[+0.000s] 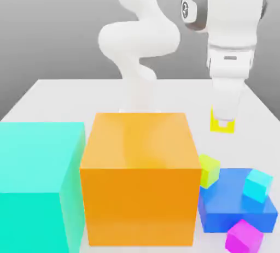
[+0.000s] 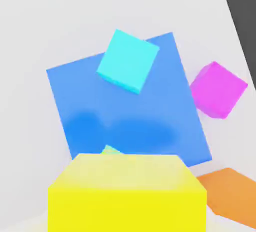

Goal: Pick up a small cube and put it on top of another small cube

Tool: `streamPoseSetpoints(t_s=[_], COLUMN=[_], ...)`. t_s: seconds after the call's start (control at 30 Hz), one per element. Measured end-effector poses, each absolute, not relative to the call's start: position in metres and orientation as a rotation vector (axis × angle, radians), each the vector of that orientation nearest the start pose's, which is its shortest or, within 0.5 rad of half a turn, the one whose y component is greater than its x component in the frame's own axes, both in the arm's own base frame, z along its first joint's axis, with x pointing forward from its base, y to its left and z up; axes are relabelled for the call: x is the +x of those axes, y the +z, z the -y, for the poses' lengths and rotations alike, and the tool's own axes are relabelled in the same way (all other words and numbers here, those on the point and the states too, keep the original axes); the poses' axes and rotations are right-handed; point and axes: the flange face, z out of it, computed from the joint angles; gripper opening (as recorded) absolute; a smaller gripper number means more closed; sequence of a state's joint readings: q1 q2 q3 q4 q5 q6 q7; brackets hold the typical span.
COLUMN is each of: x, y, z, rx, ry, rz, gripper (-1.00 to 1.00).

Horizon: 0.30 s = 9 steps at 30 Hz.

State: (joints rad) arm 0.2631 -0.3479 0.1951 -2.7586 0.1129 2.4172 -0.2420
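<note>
Cut off at the exterior view's left and bottom edges: teal block (image 1: 38, 186). Half hidden behind the orange block (image 1: 139, 178): lime cube (image 1: 209, 170). Fingertips buried behind yellow cube (image 1: 222, 123).

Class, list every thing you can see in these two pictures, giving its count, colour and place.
small cube: 1, bright yellow, at the gripper's tip, above the table
small cyan cube: 1, cyan, on the blue block
blue block: 1, blue, exterior view's right
small lime cube: 1, yellow-green, between orange and blue blocks
magenta cube: 1, magenta, beside the blue block
orange block: 1, orange, centre
teal block: 1, teal, exterior view's left
table: 1, white
gripper: 1, white, on the small cube
</note>
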Motion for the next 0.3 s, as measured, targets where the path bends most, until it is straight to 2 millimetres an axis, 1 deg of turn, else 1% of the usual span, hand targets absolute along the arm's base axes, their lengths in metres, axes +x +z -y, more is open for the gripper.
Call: streamPoseSetpoints(t_s=[0.13, 0.17, 0.3], x=[0.337, 0.336, 0.336], y=[0.269, 0.257, 0.257], z=[-0.160, -0.160, -0.160], rx=[-2.983, -2.984, -2.984], ry=[0.003, 0.003, 0.003], rz=[0.980, 0.981, 0.981], gripper=[-1.00, 1.00, 1.00])
